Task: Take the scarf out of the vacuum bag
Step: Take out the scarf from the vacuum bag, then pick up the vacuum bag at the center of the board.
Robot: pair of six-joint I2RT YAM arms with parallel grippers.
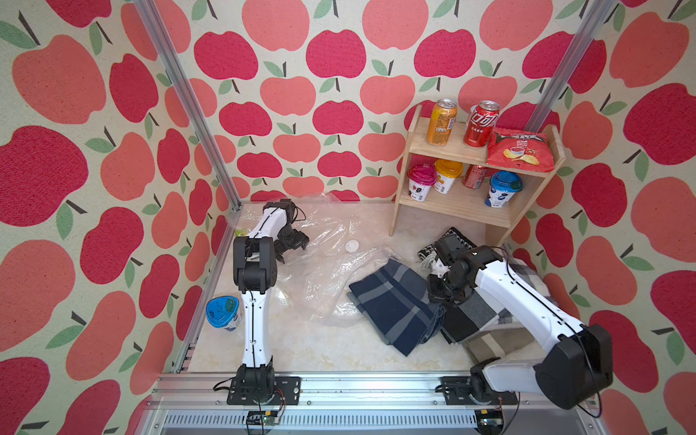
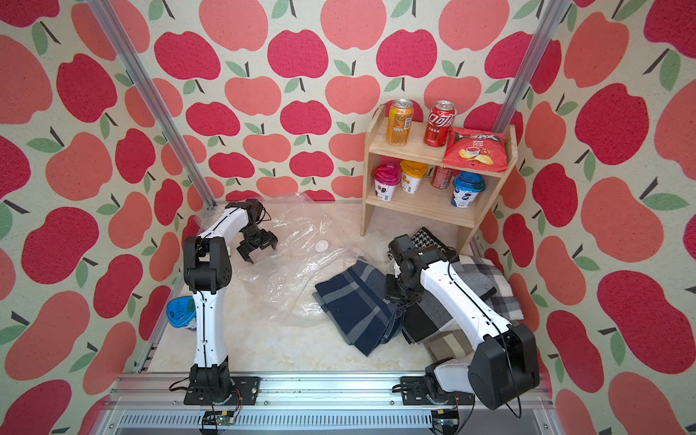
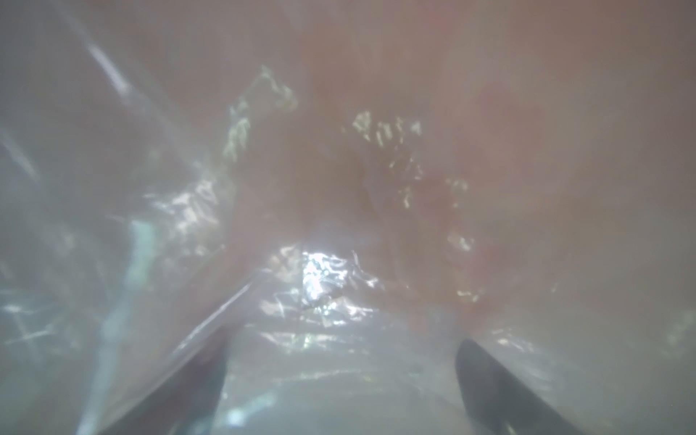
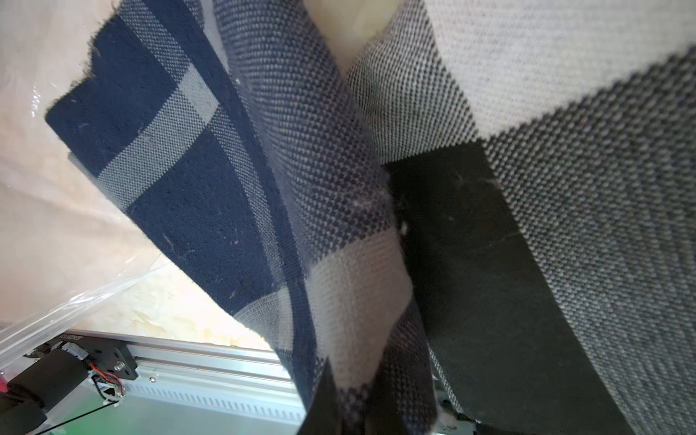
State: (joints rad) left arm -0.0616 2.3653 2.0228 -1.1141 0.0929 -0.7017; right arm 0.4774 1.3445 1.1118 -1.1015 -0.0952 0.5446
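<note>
The vacuum bag (image 1: 327,229) (image 2: 297,233) lies crumpled and transparent across the table's middle and left, its round white valve cap (image 1: 352,246) (image 2: 321,246) facing up. A navy plaid scarf (image 1: 395,305) (image 2: 357,305) (image 4: 196,188) lies just right of it, its left corner touching the plastic's edge. My right gripper (image 1: 440,301) (image 2: 396,297) (image 4: 350,406) is shut on the scarf's right edge and lifts that fold. Over the bag's far-left part my left gripper (image 1: 292,244) (image 2: 258,246) (image 3: 339,376) hangs open, holding nothing. The left wrist view is filled with blurred plastic film (image 3: 312,271).
More folded scarves lie under my right arm: a grey and black plaid one (image 1: 474,316) (image 4: 565,188) and a houndstooth one (image 1: 454,239). A wooden shelf (image 1: 452,205) with cans, cups and a chip bag stands at the back right. A blue-lidded cup (image 1: 222,312) sits by the left rail.
</note>
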